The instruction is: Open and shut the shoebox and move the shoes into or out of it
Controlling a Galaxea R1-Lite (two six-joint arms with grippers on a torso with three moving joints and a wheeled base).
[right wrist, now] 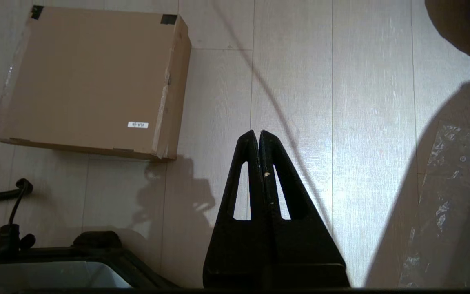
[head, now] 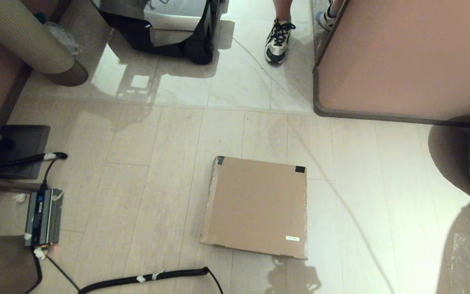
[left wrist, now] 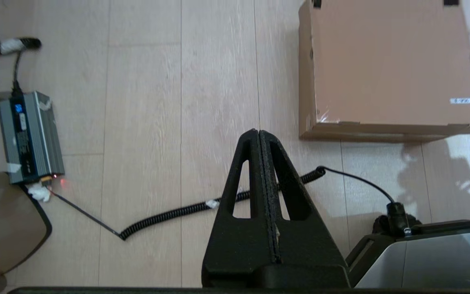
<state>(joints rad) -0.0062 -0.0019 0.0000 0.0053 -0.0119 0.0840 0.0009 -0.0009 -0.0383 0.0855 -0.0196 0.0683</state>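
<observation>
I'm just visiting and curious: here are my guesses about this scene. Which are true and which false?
1. The shoebox is shut. True.
2. The white-grey sneakers sit on the floor beside the box. False: none are in view; the only shoes seen are on a person's feet at the far side.
3. Both claws are shut and hold nothing. True: the left claw and the right claw hang over bare floor, clear of the box.
4. The lid bears a big red label. False: only a small white sticker.
5. A coiled black cable lies on the floor. True.
</observation>
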